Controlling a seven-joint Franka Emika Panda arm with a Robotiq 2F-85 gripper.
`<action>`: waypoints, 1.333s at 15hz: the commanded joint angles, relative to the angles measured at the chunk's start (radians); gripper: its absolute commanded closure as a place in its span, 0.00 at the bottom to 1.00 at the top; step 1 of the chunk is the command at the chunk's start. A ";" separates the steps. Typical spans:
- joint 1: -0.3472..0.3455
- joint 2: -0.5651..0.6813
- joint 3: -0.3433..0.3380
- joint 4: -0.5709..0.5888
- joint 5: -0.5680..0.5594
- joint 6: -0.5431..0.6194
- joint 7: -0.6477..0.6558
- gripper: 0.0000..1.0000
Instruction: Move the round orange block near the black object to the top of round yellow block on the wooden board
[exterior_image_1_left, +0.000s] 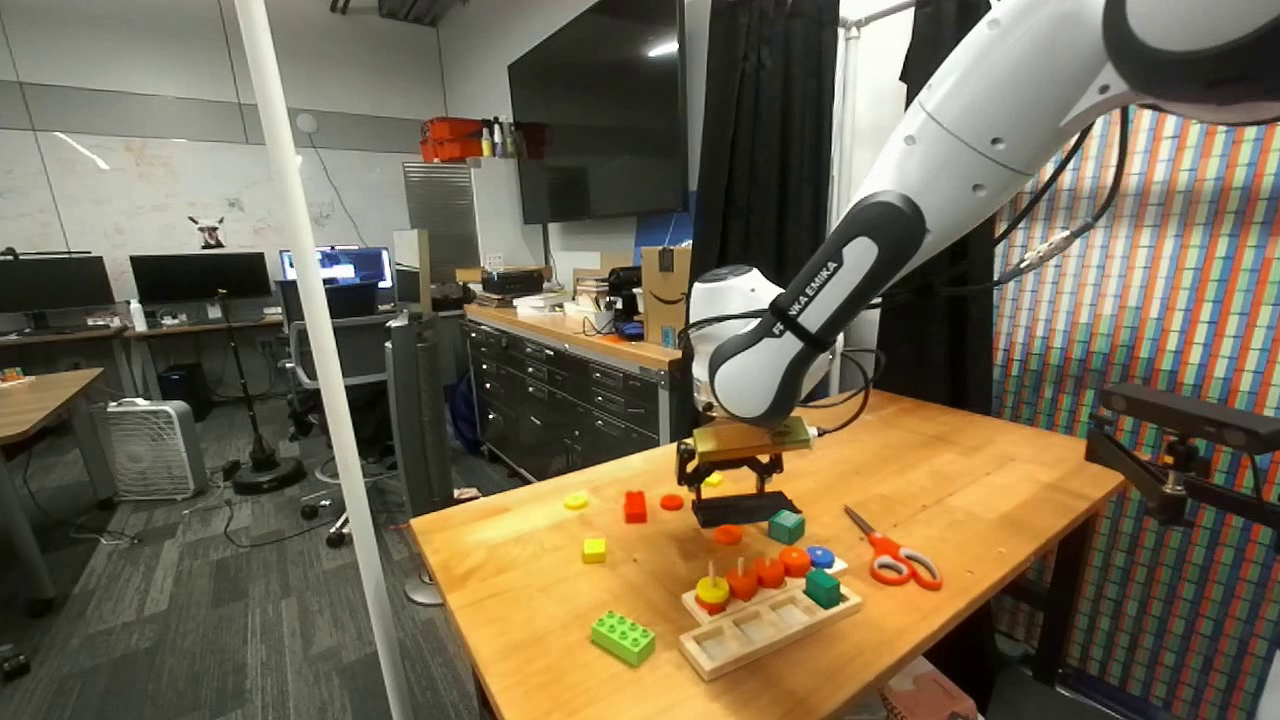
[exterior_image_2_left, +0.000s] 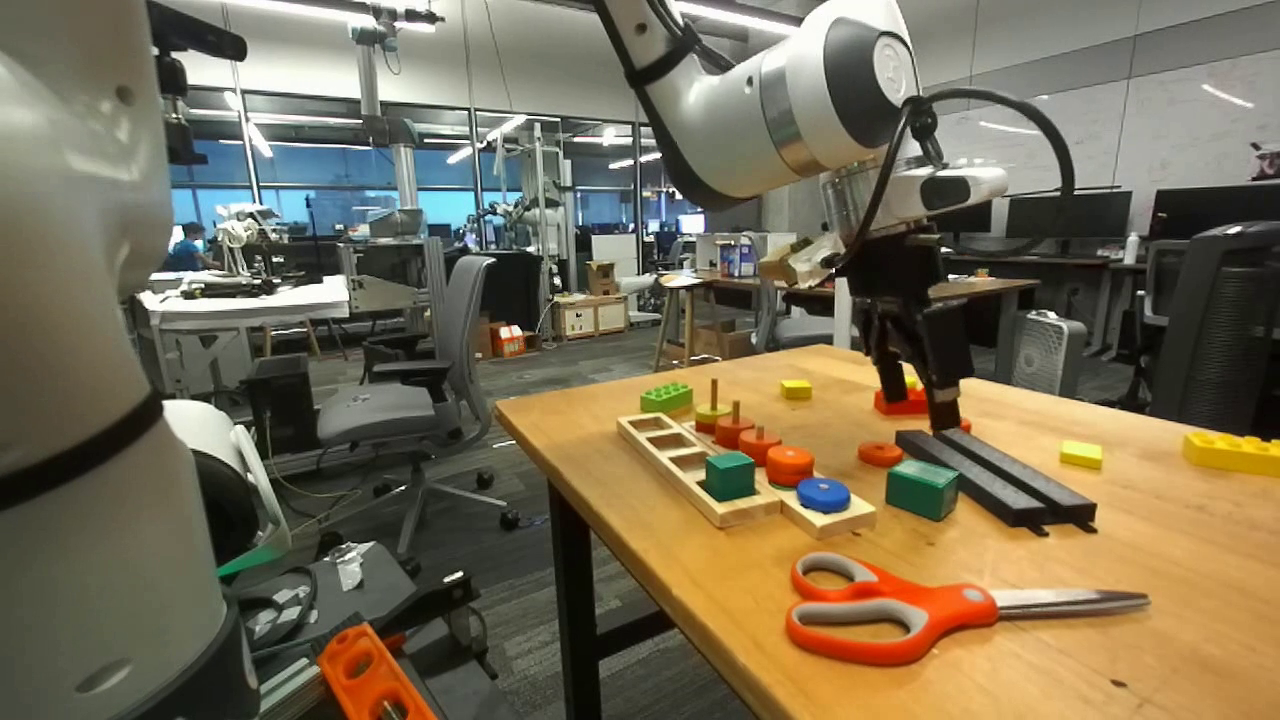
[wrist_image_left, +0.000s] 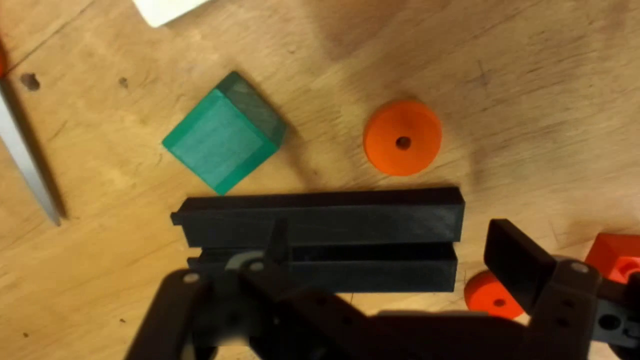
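Observation:
The round orange block (exterior_image_1_left: 728, 535) lies flat on the table beside the black object (exterior_image_1_left: 740, 509), two parallel black bars. Both also show in an exterior view, the block (exterior_image_2_left: 880, 454) and the bars (exterior_image_2_left: 1000, 480), and in the wrist view, the block (wrist_image_left: 403, 138) and the bars (wrist_image_left: 375, 222). My gripper (wrist_image_left: 397, 250) is open and empty above the black bars, also visible in both exterior views (exterior_image_1_left: 735, 485) (exterior_image_2_left: 918, 405). The round yellow block (exterior_image_1_left: 712, 590) sits on a peg of the wooden board (exterior_image_2_left: 850, 517), above an orange piece; it also shows in an exterior view (exterior_image_2_left: 708, 415).
A green block (wrist_image_left: 225, 135) lies by the bars. A second round red-orange block (wrist_image_left: 492, 295) lies under one finger. A compartment tray (exterior_image_1_left: 740, 650) with a green cube (exterior_image_2_left: 730, 476) adjoins the board. Scissors (exterior_image_2_left: 900, 620), a green studded brick (exterior_image_1_left: 623, 637) and a red brick (exterior_image_1_left: 635, 507) lie around.

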 joint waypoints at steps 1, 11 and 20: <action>0.078 0.085 -0.045 0.115 0.131 -0.092 -0.007 0.00; 0.117 0.092 -0.093 0.168 0.310 -0.184 -0.014 0.00; 0.103 0.098 -0.104 0.164 0.430 -0.244 -0.059 0.00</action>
